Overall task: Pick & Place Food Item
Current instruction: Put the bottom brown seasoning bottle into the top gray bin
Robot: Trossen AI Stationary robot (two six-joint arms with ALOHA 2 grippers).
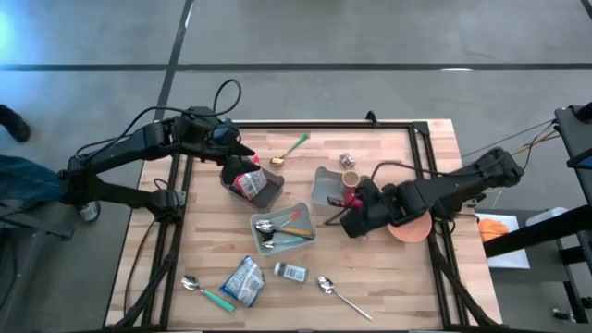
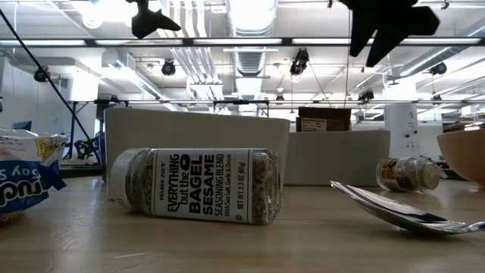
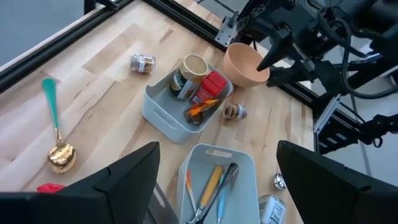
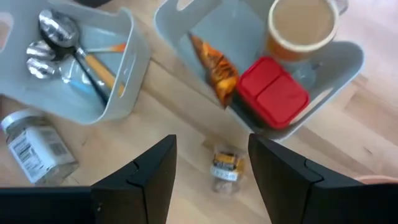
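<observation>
- The bin with cutlery [image 1: 285,228] sits in the middle of the table [image 1: 388,277].
- The bin with food items [image 1: 330,187] is right of it — a small jar [image 4: 225,167] lies just beside this bin.
- The seasoning bottle [image 1: 290,272] lies in front, between a snack bag [image 1: 243,280] and a spoon [image 1: 337,293].

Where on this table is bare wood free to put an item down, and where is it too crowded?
Free: the strip along the table's left edge, the corner beside the long spoon, and the far edge right of the gold spoon. Crowded: the middle, around the cutlery tray, the food bin and the seasoning jar.
</observation>
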